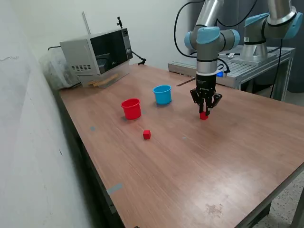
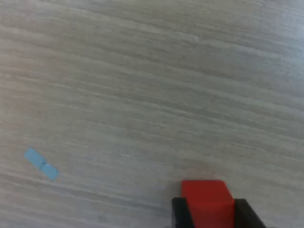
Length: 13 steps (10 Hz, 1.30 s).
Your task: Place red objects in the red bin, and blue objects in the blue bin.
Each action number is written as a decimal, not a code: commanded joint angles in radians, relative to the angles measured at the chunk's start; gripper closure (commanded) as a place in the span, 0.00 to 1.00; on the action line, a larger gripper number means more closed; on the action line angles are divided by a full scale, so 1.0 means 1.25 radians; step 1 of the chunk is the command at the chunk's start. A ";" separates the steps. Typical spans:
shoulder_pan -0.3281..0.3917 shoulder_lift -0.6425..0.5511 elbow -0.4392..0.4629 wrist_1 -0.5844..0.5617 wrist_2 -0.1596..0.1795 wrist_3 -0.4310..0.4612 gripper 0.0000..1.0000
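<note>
Wood-grain brown covers the surface (image 1: 199, 161) in the exterior view, and the arm (image 1: 207, 42) comes straight down over it with its pincer (image 1: 204, 113) pointing at the boards. A red cube (image 1: 204, 115) sits between the fingertips, which are closed against its sides; whether the cube rests on the surface or hangs just above it cannot be told. A second red cube (image 1: 147, 135) lies loose on the surface, well apart from the first, toward the exterior view's left and nearer the camera. The red cup (image 1: 131, 108) stands upright beyond that loose cube, and the light blue cup (image 1: 162, 94) stands upright near it, toward the exterior view's right and farther back. The gripped cube is to the exterior view's right of the blue cup, near it but not touching. At the far corner on the exterior view's left a microwave oven (image 1: 99, 52) sits on the surface. A small bluish patch (image 1: 114, 189) marks the near edge of the surface.

Up close in the wrist view, the red cube (image 2: 207, 202) shows at the frame's border, flanked on both sides by the black fingers (image 2: 179, 213), which press against it. Pale wood grain of the surface (image 2: 152, 85) fills nearly everything else. A small scrap of light blue tape (image 2: 41, 164) lies flat on the wood, well apart from the cube.
</note>
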 commanded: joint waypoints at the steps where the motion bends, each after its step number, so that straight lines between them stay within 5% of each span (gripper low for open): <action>1: 0.000 -0.008 0.000 0.006 -0.002 -0.019 1.00; 8: -0.020 -0.186 -0.030 0.079 -0.004 -0.069 1.00; 13: -0.124 -0.118 -0.250 0.095 -0.004 -0.072 1.00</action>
